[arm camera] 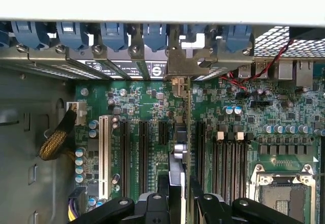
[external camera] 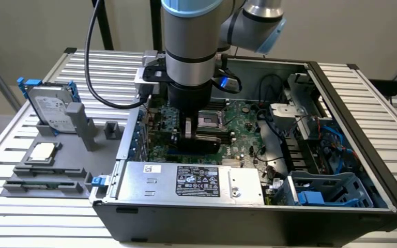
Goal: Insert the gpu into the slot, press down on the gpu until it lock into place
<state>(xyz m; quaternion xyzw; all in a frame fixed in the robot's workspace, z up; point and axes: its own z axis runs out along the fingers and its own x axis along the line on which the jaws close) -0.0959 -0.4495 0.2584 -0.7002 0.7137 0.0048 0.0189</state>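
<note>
– one worktop (external camera: 364, 93), one case (external camera: 254, 217) lying open on it, the arm (external camera: 192, 46) straight down inside. why?
– so the gpu (external camera: 200, 146) meets the motherboard (external camera: 243, 129) edge-first, i'd guess. it stands upright among the black slots (arm camera: 143, 153).
– and the tool (external camera: 195, 132)?
– clamped on the gpu's upper edge, holding it square to the board.

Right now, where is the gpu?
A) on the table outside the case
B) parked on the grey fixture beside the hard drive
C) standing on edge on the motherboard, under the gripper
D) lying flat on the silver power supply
C: the gpu stands on edge among the expansion slots of the motherboard, directly below the gripper, inside the open computer case.
</note>
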